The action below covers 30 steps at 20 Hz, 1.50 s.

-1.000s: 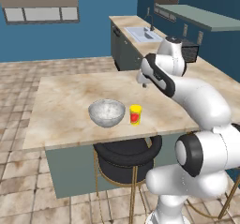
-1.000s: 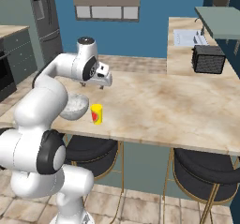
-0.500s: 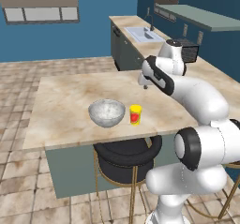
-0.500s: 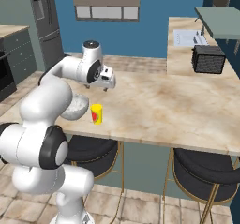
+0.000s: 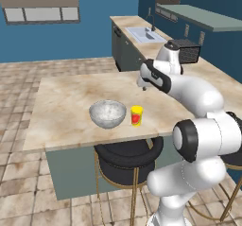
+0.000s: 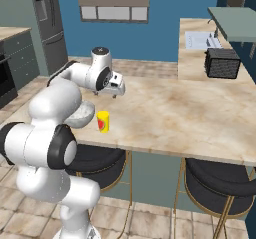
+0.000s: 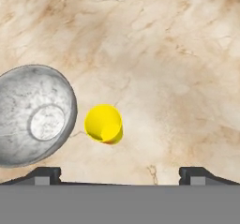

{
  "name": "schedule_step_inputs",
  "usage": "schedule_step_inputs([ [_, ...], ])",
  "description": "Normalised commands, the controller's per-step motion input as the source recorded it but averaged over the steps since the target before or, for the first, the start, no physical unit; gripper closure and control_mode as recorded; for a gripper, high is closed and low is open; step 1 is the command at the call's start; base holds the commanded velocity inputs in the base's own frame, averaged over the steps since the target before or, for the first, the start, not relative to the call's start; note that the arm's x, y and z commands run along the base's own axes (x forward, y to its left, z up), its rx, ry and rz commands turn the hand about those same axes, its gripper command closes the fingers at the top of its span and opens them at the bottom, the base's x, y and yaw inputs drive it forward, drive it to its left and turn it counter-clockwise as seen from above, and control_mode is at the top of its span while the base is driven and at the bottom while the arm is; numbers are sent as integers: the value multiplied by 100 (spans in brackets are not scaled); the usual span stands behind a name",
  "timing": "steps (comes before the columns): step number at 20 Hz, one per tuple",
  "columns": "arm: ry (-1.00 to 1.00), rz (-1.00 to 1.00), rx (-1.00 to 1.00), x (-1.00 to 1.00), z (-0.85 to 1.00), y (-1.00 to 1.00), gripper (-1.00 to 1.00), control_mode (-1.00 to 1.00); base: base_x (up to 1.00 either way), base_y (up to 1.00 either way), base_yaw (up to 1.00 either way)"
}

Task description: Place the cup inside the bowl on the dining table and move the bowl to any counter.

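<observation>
A: Where do the cup (image 5: 136,116) and bowl (image 5: 108,114) sit?

B: In the left base view, just below the frame's middle, on the marble surface (image 5: 71,102) near its front edge. One cup, one bowl, both upright, the cup just right of the bowl with a narrow gap between them.

A: And the gripper (image 7: 120,174)?

B: Released, jaws spread wide, holding nothing. In the hand view its two dark tips stand at the bottom corners, with the cup above and between them, left of centre, and the bowl at the left edge.

A: Open room?

B: Bare marble spreads behind and to both sides of the pair in the left base view. In the right base view, the arm's white link (image 6: 55,100) covers part of the bowl.

A: Anything else nearby?

B: Two dark round stools (image 6: 216,180) are tucked under the front edge. A dark toaster (image 6: 222,63) sits upper right in the right base view, on the far worktop, with a sink (image 6: 201,39) beyond it.
</observation>
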Motion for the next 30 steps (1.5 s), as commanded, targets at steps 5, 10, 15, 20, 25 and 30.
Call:
schedule_step_inputs([
  [5,-2,0,3,6,-16,0,-100,-100,0,0,0],
  [10,0,0,0,-1,0,0,-100,-100,0,0,0],
  [15,0,0,0,-5,-10,0,-100,-100,0,0,0],
  [20,0,0,0,0,-32,0,-100,-100,0,0,0],
  [25,0,0,0,0,-42,0,-100,-100,0,0,0],
  [30,0,0,2,0,-37,0,-100,-100,0,0,0],
])
